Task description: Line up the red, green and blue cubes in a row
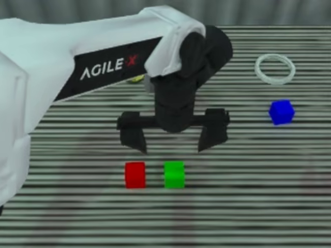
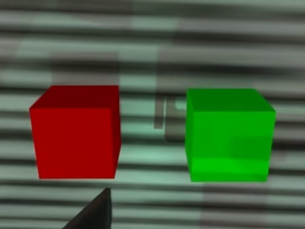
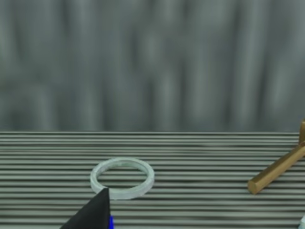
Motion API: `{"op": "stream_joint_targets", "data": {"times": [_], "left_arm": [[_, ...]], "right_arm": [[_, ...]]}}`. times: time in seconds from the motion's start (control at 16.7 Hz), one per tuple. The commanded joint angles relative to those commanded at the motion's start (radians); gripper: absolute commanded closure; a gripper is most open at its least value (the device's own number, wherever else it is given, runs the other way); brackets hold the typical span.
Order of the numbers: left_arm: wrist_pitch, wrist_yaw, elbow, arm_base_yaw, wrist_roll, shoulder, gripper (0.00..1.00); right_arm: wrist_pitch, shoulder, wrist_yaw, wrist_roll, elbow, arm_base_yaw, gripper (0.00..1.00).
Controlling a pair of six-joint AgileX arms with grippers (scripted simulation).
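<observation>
The red cube (image 1: 135, 174) and the green cube (image 1: 174, 174) sit side by side on the striped surface (image 1: 258, 206), close but with a clear gap between them, their faces squared to each other and to the stripes. The blue cube (image 1: 282, 112) lies well apart from the green cube, toward the right and farther back, turned at an angle so a corner faces forward. Being cubes, none has a long axis.

Just behind the red and green pair hangs the left claw (image 1: 173, 139), pointing down, its two black fingers spread wide and holding nothing. The white left arm (image 1: 62, 67) reaches in from the left edge.

Beyond the blue cube lies a pale ring (image 1: 274, 68). A bit of something yellow (image 1: 136, 78) peeks from under the arm, too hidden to name.

In the right wrist view a wooden stick (image 3: 276, 172) is cut off at the edge. Only one dark fingertip of the right claw shows, so I cannot tell its state.
</observation>
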Motion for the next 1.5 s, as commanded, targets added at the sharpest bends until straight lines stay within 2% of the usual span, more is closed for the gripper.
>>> {"op": "stream_joint_targets", "data": {"times": [0.36, 0.66, 1.02, 1.5], "left_arm": [[0.019, -0.001, -0.029, 0.01, 0.001, -0.024, 0.0], [0.153, -0.006, -0.241, 0.129, 0.026, -0.265, 0.0], [0.428, -0.011, -0.701, 0.349, 0.15, -0.836, 0.0], [0.835, -0.004, -1.366, 0.628, 0.472, -1.641, 0.0]], "right_arm": [[-0.021, 0.03, -0.001, 0.0, 0.03, 0.004, 0.0], [-0.185, 0.291, -0.002, 0.002, 0.288, 0.031, 0.0], [-0.515, 0.925, 0.003, 0.004, 0.827, 0.077, 0.0], [-0.985, 1.842, 0.008, 0.006, 1.554, 0.145, 0.0]]}}
